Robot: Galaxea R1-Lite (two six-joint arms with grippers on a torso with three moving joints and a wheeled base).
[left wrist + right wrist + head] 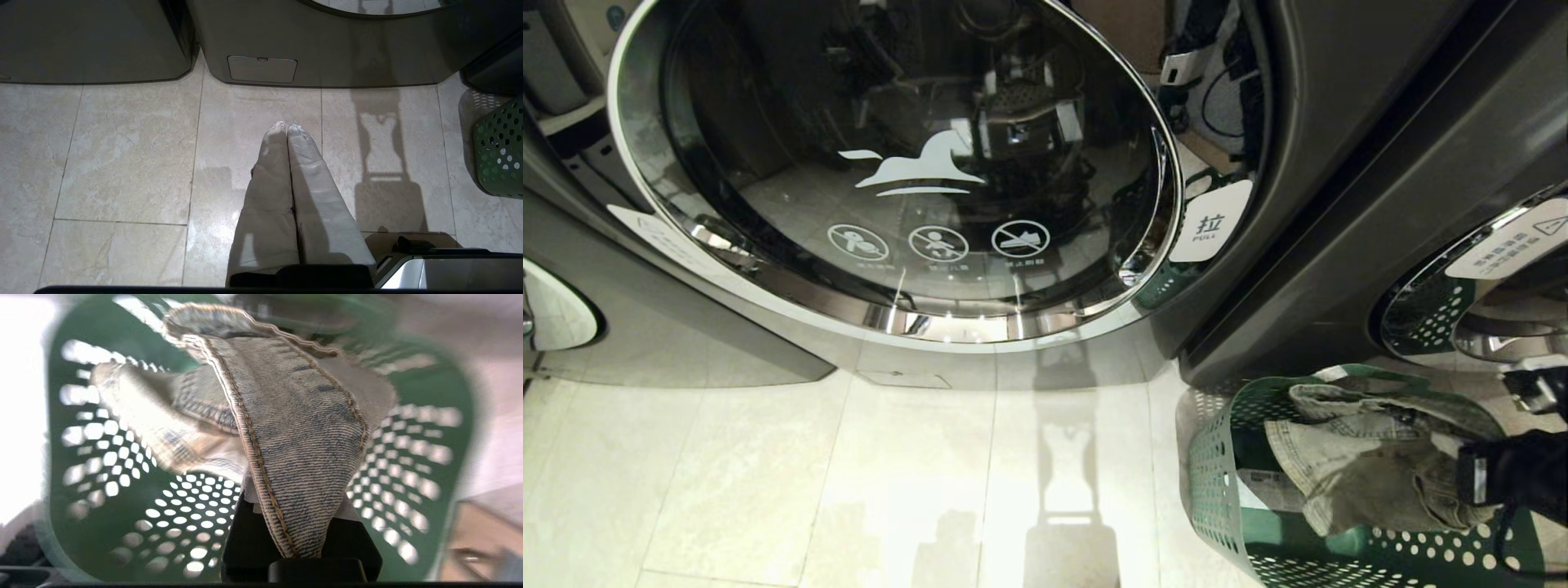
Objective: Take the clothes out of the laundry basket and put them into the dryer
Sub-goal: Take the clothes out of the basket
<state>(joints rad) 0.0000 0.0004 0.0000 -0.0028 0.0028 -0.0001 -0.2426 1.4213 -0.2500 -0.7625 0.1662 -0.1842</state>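
The right gripper (300,522) is clamped on a fold of faded denim (294,428), the cloth draped over its black fingers and hanging above the green basket (122,522). In the head view the right arm reaches in from the right edge over the basket (1217,482), which stands on the tiled floor (768,474) at the lower right, with the denim (1372,465) bunched across its open top. The dryer (1339,122) fills the upper part of that view, its round glass door (907,163) shut. The left gripper (287,128) hangs over bare floor in front of the dryer's base, its pale fingers pressed together and holding nothing.
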